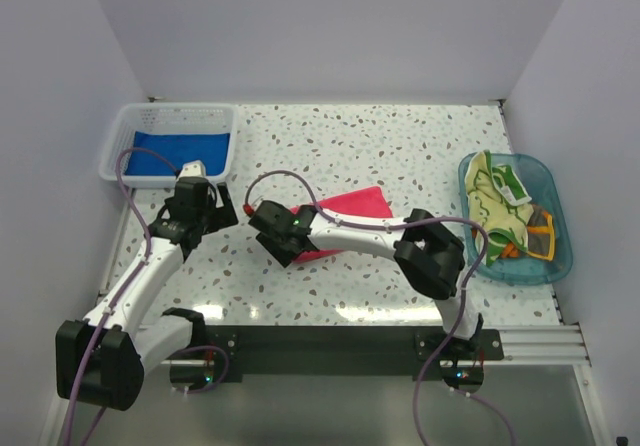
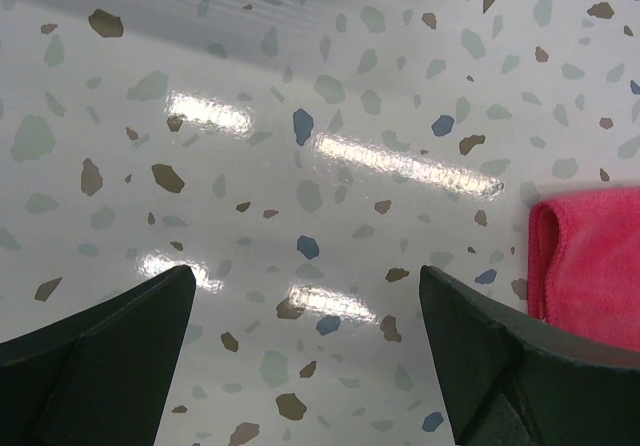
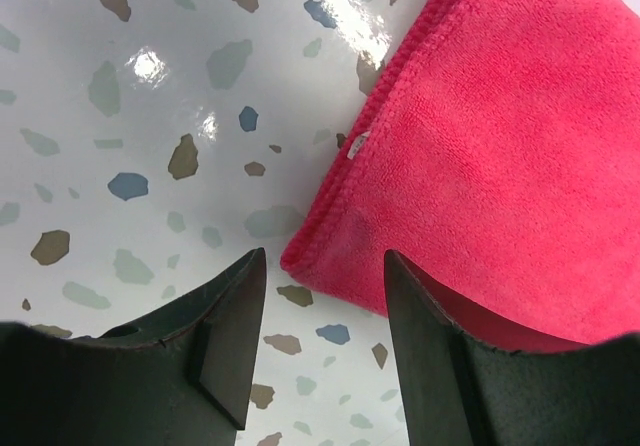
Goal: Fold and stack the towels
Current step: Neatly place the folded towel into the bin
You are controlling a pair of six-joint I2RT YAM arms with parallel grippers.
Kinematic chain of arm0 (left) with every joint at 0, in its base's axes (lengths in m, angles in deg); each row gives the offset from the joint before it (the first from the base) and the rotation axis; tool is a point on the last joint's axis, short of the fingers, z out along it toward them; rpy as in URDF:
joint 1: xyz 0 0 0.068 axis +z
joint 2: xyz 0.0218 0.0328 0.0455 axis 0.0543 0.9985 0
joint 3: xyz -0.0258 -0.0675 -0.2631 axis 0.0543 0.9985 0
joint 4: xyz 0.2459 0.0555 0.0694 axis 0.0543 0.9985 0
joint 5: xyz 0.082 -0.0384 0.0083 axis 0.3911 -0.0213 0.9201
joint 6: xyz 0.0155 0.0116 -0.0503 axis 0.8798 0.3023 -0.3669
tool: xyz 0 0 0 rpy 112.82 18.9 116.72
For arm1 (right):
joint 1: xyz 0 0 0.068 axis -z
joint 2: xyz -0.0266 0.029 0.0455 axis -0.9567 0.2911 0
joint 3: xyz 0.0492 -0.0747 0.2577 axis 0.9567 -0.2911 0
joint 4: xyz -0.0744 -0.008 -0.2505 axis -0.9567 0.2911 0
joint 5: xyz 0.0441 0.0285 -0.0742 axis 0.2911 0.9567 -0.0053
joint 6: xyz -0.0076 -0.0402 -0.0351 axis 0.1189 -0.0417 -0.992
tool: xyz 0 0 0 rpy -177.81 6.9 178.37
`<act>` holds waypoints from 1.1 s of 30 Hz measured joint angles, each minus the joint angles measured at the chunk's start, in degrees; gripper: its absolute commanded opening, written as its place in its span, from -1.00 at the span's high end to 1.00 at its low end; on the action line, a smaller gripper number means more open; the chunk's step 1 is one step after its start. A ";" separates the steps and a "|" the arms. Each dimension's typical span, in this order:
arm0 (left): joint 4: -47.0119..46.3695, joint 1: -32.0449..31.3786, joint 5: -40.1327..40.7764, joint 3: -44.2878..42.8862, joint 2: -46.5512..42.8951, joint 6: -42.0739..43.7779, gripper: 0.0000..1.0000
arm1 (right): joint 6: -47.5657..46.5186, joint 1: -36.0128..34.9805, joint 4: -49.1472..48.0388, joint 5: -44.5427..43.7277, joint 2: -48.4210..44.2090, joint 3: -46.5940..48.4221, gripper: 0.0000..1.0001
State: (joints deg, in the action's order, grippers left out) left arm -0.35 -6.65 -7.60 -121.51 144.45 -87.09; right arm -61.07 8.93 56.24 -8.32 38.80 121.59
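Observation:
A pink towel [image 1: 355, 206] lies folded on the speckled table [image 1: 400, 146] at the middle, partly under my right arm. My right gripper [image 1: 277, 232] is open just above the towel's left corner. In the right wrist view the fingers straddle that corner of the pink towel [image 3: 500, 136] without holding it, with the right gripper [image 3: 325, 258] low over the table. My left gripper [image 1: 197, 201] is open and empty over bare table [image 2: 300, 116], left of the pink towel [image 2: 590, 261]. A blue towel [image 1: 180, 153] lies in the white basket. A green and yellow towel [image 1: 493, 194] and a dark grey, orange-trimmed towel [image 1: 538, 238] lie crumpled in the blue tub.
The white slotted basket [image 1: 125, 138] stands at the back left, just beyond my left gripper. The clear blue tub [image 1: 556, 188] stands at the right edge. White walls enclose the table on three sides.

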 measured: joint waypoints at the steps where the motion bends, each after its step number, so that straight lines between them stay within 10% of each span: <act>1: -0.02 0.00 0.00 0.00 0.00 -0.02 -1.00 | 0.13 -0.02 0.07 0.00 0.48 0.39 -0.09; 14: -0.02 0.00 -0.02 0.00 0.00 0.00 -1.00 | 0.96 -0.04 -0.55 -0.31 4.55 0.81 -0.05; 23: -1.01 0.04 -3.78 0.63 0.13 0.02 -1.00 | 0.26 0.07 -2.10 -2.21 4.83 -0.15 0.97; 33: -5.14 0.04 -13.49 2.62 1.03 -5.03 -1.00 | 1.01 4.07 -11.67 7.13 -1.20 -9.14 1.00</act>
State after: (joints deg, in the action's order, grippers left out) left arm -5.48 -6.60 -21.08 -118.89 145.48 -92.12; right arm -60.07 13.00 44.57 -1.19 37.60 112.46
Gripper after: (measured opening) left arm 0.997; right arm 0.037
